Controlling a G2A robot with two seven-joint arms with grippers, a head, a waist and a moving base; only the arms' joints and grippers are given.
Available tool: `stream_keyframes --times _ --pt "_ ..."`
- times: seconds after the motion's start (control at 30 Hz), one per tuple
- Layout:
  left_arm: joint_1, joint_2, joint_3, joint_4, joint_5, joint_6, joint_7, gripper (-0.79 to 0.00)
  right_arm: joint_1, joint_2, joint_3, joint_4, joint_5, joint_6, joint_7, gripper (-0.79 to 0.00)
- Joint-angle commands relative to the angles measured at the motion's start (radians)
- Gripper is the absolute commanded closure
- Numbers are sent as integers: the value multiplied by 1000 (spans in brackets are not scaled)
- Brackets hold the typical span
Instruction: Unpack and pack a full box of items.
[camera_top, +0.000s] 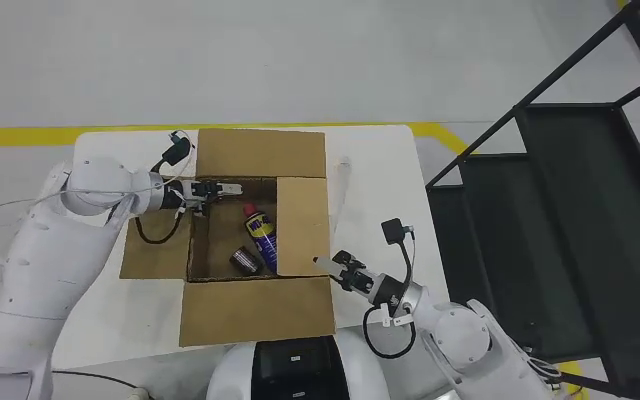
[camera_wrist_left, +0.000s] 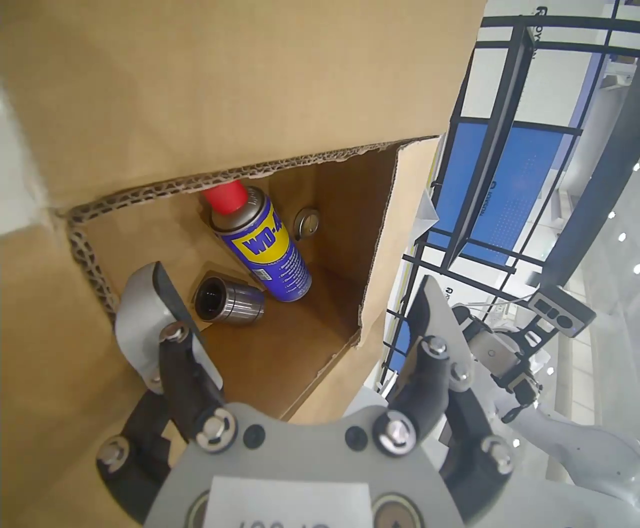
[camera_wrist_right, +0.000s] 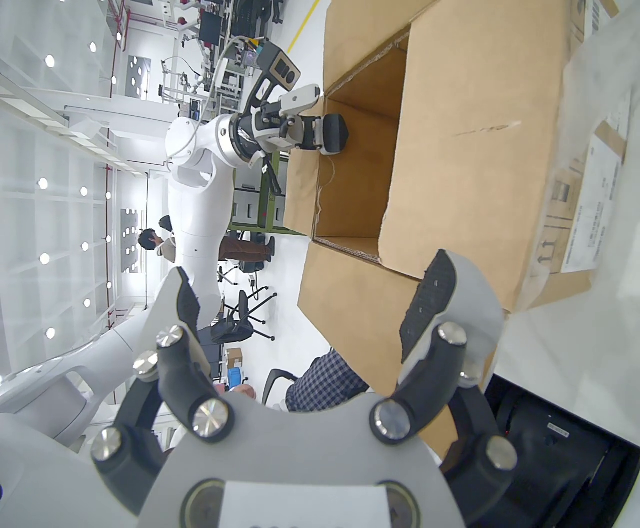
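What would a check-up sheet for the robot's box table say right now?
Surface: white table, carrying the box.
Job's things: cardboard box with flaps open; inside lie a spray can, a metal cylinder and a small round metal piece.
Clutter: clear plastic sleeve with labels beside the box.
End effectors: left end effector open, empty, at the box's opening; right end effector open, empty, by the box's near corner.
Cables: black cable loops at each wrist.
Surroundings: yellow floor line, black metal stairs.

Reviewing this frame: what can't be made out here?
Top view: box floor behind the side flap.
Left wrist view: spray can cap top, behind the near flap; round metal piece, too small to identify.
Right wrist view: box contents, hidden by its wall.
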Motion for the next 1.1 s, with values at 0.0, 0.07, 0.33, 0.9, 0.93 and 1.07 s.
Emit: stream_keyframes --times 0.0,0.07,0.33,0.9,0.93,1.07 --pt "15 6 -18 -18 -1 9 4 -785 3 0 -3 2 1 -1 1 -785" --pt "28 9 -39 -38 -25 3 12 -785 7 1 -5 4 2 -2 1 -785" --pt "23 -14 2 -95 -172 -76 7 -785 16 1 -19 7 6 -28 -11 -785" --pt "-157 -185 357 213 -244 -225 134 -785 -36 10 17 16 42 -89 -30 -785" --pt "-163 -192 363 223 -255 -240 136 -785 -36 10 17 17 43 -91 -27 -785" --pt "-181 -209 357 232 -298 -310 140 -785 -35 12 11 18 41 -97 -16 -785"
